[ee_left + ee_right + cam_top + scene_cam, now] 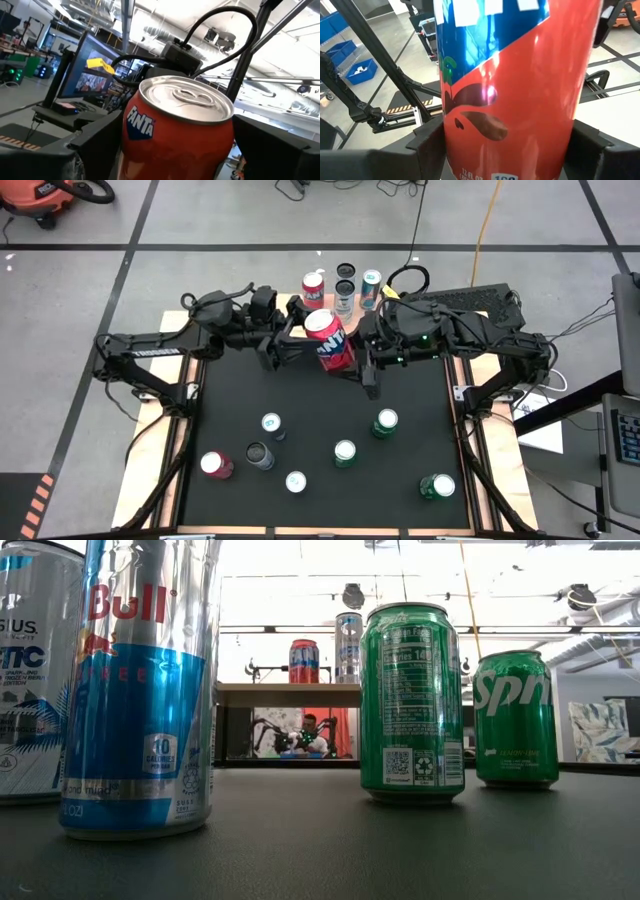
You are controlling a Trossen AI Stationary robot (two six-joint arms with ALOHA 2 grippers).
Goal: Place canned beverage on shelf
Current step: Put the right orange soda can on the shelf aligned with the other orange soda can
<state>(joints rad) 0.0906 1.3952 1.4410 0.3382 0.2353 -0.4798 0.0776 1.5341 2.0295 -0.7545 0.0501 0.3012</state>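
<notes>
An orange-red Fanta can (329,340) hangs tilted above the table's far middle, between both arms. My right gripper (362,360) comes from the right and is shut on it. My left gripper (296,332) comes from the left and is closed on the can. Its fingers (95,145) touch either side of the can's upper half (175,135). The shelf (290,695), a light-wood board, stands at the far edge. A red can (303,660) and a tall silver can (348,645) stand on it. My right gripper pinches the Fanta can's lower body (457,145) between its two fingers (427,142), one on each opposite side. The fingers come nearly level from the table's right. The can is lifted clear of the table and tilted, its top leaning toward the far side.
Several cans stand on the black table's near half: silver ones (272,423), a red one (216,465) and green ones (385,422). In the low view a tall blue-silver can (140,690) and two green cans (413,700) stand close in front.
</notes>
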